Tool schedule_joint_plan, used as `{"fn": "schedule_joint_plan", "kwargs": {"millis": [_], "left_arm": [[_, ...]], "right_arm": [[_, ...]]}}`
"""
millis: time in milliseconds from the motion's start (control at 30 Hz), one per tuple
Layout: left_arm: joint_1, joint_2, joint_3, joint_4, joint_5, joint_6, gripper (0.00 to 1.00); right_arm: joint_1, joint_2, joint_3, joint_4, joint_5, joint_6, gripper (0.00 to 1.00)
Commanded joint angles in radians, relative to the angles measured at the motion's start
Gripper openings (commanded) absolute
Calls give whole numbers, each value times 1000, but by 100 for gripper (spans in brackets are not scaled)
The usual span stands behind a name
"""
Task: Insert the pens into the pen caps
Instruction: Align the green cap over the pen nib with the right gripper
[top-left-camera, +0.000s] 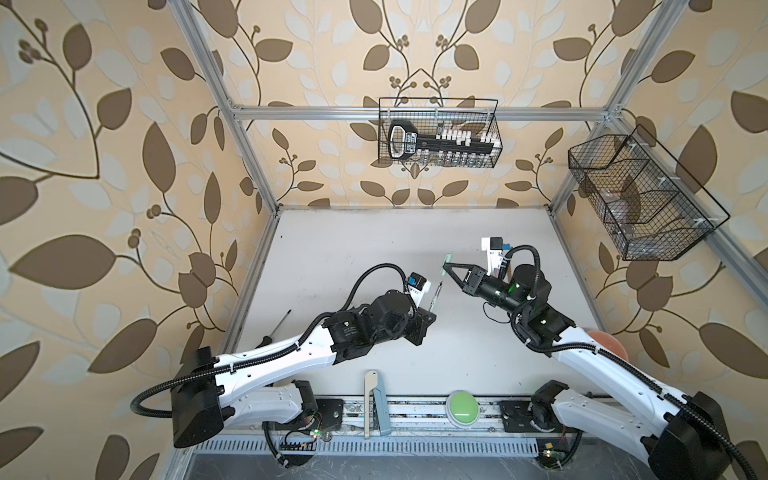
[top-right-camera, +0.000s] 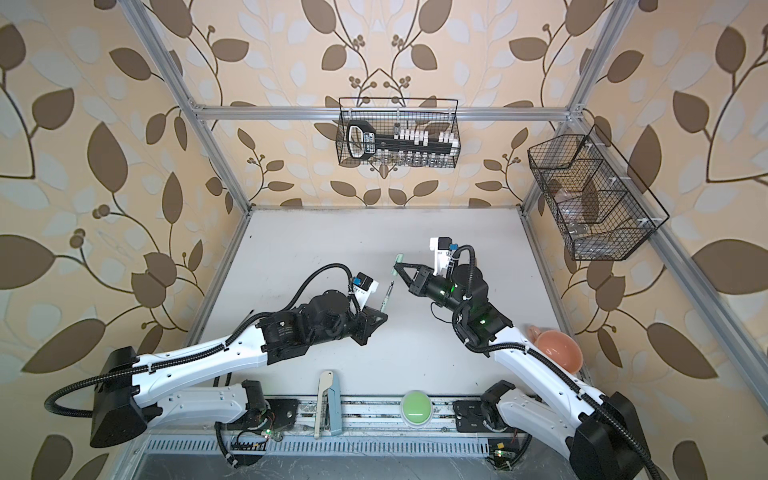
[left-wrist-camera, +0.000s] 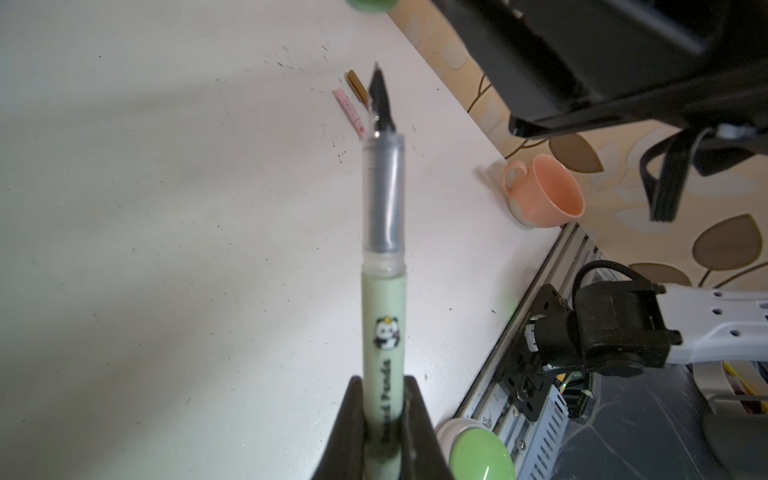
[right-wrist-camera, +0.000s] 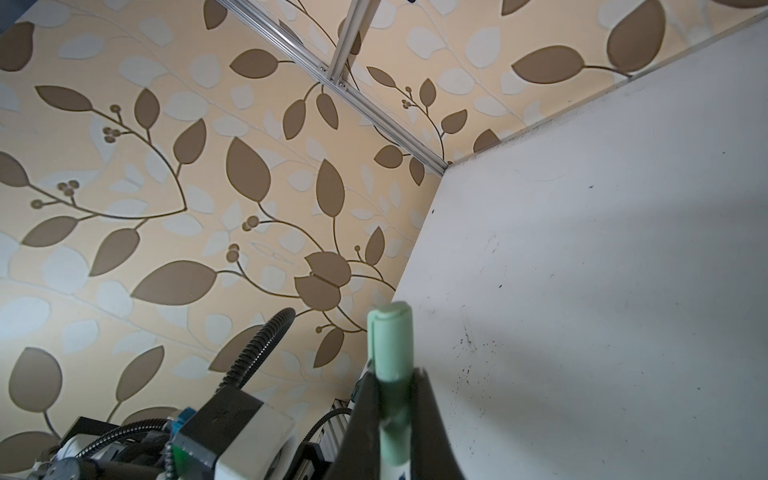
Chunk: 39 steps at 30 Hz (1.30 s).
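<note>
Left gripper (left-wrist-camera: 384, 419) pinches pale green stick pen (left-wrist-camera: 383, 316), right gripper (right-wrist-camera: 395, 382) pinches stubby green tube cap (right-wrist-camera: 388, 336); line up your axes, push straight.

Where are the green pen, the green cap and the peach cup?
green pen (left-wrist-camera: 384, 299): left wrist view, pale barrel.
green cap (right-wrist-camera: 390, 345): right wrist view, upper body.
peach cup (left-wrist-camera: 528, 193): left wrist view, outer wall.

Far half of tabletop (top-left-camera: 374, 232) bare, open passage. Gap between tip of green pen (top-left-camera: 435, 298) and green cap (top-left-camera: 445, 264) unobstructed. Peach cup (top-right-camera: 557, 351) crowds right edge beside right arm; screwdriver (top-left-camera: 280, 325) lies along left edge.
</note>
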Motion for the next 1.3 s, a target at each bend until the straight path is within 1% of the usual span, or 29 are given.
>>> {"fn": "schedule_joint_plan", "kwargs": {"millis": [0, 267, 467, 667, 933, 1267], "left_arm": [[-7, -9, -3, 17, -5, 18, 0], [-7, 0, 5, 14, -2, 19, 0], [-6, -6, 2, 17, -8, 19, 0], [-6, -5, 3, 11, -17, 19, 0], [-6, -13, 1, 25, -7, 17, 0], [-6, -19, -2, 20, -20, 18, 0]], "right_arm": [[8, -16, 21, -9, -2, -6, 0], [24, -19, -25, 17, -2, 13, 0], [27, -44, -39, -10, 12, 0, 0], [36, -56, -45, -1, 11, 12, 0], [40, -46, -64, 3, 30, 7, 0], [46, -34, -62, 13, 25, 0, 0]]}}
